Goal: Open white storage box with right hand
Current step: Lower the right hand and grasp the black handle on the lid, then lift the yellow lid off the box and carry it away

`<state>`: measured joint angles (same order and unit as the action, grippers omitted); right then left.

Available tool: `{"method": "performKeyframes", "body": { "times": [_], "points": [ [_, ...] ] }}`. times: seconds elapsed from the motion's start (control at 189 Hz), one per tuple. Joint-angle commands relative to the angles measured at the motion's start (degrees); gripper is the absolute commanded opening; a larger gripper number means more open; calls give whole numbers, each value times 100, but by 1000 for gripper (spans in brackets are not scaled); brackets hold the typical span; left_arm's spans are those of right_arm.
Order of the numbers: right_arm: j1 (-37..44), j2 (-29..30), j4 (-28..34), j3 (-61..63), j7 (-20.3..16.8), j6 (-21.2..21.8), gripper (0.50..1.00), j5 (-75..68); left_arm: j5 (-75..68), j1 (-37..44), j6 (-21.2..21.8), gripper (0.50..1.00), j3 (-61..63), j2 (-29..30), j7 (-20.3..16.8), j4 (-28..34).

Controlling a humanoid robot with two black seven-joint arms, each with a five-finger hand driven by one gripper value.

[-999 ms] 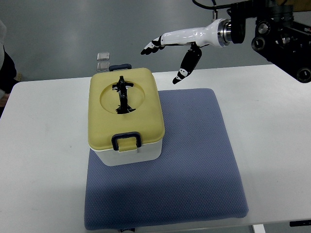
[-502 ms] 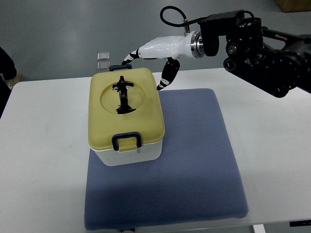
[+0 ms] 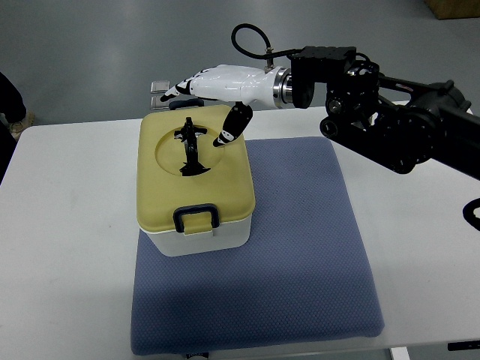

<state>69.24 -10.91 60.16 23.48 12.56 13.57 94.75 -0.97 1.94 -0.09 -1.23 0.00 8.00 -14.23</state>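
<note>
Reaching in from the right edge, the right hand (image 3: 214, 88) hangs over the far end of the storage box (image 3: 193, 180), its white fingers (image 3: 174, 90) spread and holding nothing, stretched out toward the left past the box's back rim, while the black-tipped thumb (image 3: 230, 127) points down over the rear right part of the yellow lid (image 3: 191, 169); whether the thumb touches the lid cannot be told. The box has a white body and sits closed on the far left part of a blue mat (image 3: 292, 255), which lies on a white table (image 3: 67, 247). A round dip in the lid holds a black handle (image 3: 190, 148) lying flat along the box's length. 1 dark blue latch (image 3: 196, 217) sits clasped on the near edge of the lid, and another dark blue piece (image 3: 185, 103) shows at the far edge, just below the fingers. 2 small shiny blocks (image 3: 158, 93) lie beyond the table's far edge, near the fingertips
</note>
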Motion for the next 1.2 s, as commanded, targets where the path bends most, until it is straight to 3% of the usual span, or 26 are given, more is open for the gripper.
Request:
{"method": "performKeyframes", "body": {
  "times": [0.0, 0.122, 0.185, 0.243, 0.301, 0.396, 0.465, 0.936, 1.195],
  "points": [
    [-69, 80, -4, 8, 1, -161, 921, 0, 9, 0, 0, 1000, 0, 0, 0, 8],
    [-130, 151, -22, 8, 1, -320, 897, 0, 1, 0, 0, 1000, 0, 0, 0, 0],
    [-148, 168, -13, 8, 1, -363, 844, 0, 1, 0, 0, 1000, 0, 0, 0, 0],
    [-157, 168, -22, 8, 1, -372, 791, -9, 9, 0, 0, 1000, 0, 0, 0, 0],
    [-165, 168, -13, 8, 10, -372, 676, -9, 9, 0, 0, 1000, 0, 0, 0, 8],
    [-165, 186, -13, 16, 19, -372, 560, -9, 1, 0, 0, 1000, 0, 0, 0, 8],
    [-183, 186, -13, 25, 28, -390, 517, -18, 9, 0, 0, 1000, 0, 0, 0, 8],
    [-157, 247, 286, 482, 1, -390, 500, -132, 9, 0, 0, 1000, 0, 0, 0, 17],
    [-130, -570, 927, 1010, 54, 339, 500, -229, 9, 0, 0, 1000, 0, 0, 0, 17]
  ]
}}
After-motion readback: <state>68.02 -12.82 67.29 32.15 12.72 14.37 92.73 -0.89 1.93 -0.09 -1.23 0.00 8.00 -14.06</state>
